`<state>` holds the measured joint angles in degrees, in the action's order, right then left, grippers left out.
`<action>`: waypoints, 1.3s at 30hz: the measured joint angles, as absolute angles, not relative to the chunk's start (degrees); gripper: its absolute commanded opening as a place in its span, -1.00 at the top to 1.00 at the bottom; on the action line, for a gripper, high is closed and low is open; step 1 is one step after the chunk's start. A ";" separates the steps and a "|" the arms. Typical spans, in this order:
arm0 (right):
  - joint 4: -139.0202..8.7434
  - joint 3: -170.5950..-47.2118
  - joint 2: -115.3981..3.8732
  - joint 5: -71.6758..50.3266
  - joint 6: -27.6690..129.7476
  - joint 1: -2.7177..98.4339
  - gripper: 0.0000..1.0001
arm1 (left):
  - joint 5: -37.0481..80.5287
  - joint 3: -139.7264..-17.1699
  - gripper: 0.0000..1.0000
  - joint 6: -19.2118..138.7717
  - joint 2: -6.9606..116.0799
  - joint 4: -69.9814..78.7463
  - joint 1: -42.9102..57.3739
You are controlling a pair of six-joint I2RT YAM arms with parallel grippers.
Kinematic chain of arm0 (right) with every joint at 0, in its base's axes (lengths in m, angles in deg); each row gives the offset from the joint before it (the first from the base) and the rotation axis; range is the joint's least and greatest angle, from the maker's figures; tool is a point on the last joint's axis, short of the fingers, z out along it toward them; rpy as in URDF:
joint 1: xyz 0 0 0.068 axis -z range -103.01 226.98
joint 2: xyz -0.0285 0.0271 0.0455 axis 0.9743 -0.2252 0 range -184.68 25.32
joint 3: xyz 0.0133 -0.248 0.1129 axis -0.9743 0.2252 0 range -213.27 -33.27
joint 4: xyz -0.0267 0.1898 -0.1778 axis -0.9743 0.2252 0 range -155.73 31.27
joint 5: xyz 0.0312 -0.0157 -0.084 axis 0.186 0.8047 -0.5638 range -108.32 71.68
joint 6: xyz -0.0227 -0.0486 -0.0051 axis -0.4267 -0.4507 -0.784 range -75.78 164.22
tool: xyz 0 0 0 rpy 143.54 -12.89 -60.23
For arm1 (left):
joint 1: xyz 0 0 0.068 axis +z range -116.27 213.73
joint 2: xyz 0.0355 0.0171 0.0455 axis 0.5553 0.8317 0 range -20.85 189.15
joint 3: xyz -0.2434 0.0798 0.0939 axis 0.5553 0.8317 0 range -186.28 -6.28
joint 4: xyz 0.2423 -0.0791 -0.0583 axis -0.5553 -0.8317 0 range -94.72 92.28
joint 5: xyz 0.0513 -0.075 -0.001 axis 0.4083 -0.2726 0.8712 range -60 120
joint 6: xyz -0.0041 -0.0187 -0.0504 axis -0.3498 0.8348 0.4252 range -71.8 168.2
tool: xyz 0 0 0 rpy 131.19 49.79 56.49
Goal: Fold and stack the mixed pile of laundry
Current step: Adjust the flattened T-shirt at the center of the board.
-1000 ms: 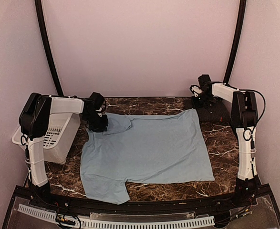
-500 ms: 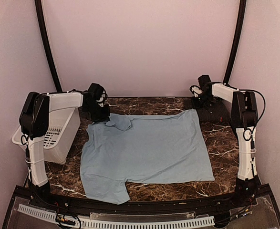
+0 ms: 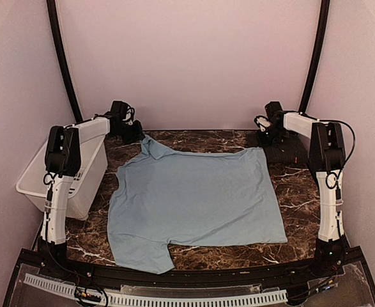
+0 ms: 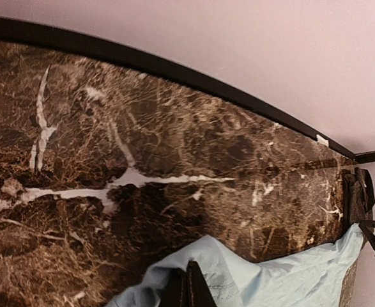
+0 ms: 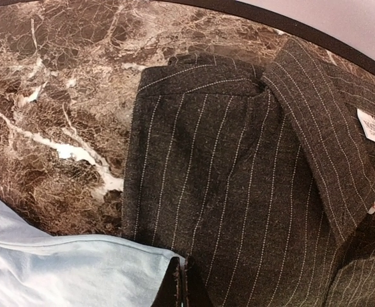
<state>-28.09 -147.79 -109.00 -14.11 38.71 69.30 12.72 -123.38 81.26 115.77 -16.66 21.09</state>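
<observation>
The light blue T-shirt (image 3: 197,198) lies spread on the marble desk (image 3: 299,192), its far corners pinched by the left hand (image 3: 136,134) and the right hand (image 3: 264,142). The black pinstriped shirt (image 5: 251,192) lies at the desk's far right, under that corner.

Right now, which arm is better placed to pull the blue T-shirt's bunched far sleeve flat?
Probably left. The left tool is shut on that sleeve of the blue T-shirt; the right tool sits at the opposite far corner, beside the pinstriped shirt.
</observation>
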 measured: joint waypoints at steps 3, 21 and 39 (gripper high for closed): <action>-28.09 -147.66 -109.00 -14.33 38.66 69.30 1.00 | 11.87 -128.95 1.00 81.89 122.70 -15.68 21.72; -28.43 -146.54 -107.10 -14.68 38.66 69.56 1.00 | 19.32 -153.21 -0.13 75.82 133.74 -15.61 20.82; -28.46 -146.50 -107.08 -14.68 38.66 69.56 1.00 | 38.47 -148.80 0.13 51.07 124.49 -40.88 19.71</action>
<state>-28.46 -146.50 -107.08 -14.68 38.66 69.56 38.47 -148.80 51.07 124.49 -40.88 19.71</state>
